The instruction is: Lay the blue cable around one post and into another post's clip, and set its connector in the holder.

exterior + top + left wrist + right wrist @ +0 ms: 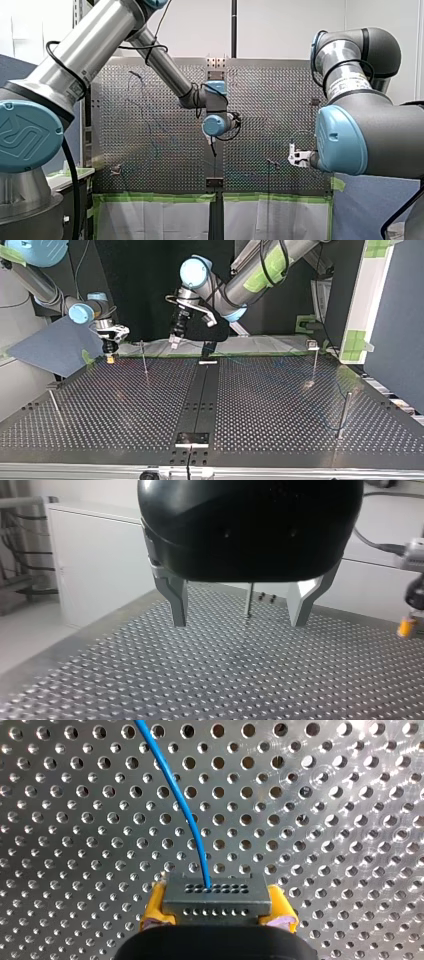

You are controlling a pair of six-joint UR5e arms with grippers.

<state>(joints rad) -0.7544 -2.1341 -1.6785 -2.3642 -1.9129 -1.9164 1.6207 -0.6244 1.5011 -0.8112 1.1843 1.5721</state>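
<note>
No word or number can be read anywhere. The blue joint cap [27, 135] on my left arm [90, 45] bears a raised emblem of curved strokes, cut off by the front view's edge and not legible as letters. A white label [350, 82] on my right arm [385, 125] carries print too small to read.

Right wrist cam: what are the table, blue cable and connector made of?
Table: bare metal, likely aluminium; bright glare, circular marks around some holes.
Blue cable: smooth plastic-looking jacket, bends in an even curve; core unseen.
Connector: matte grey, probably moulded plastic, possibly metal; rows of small holes.
</note>
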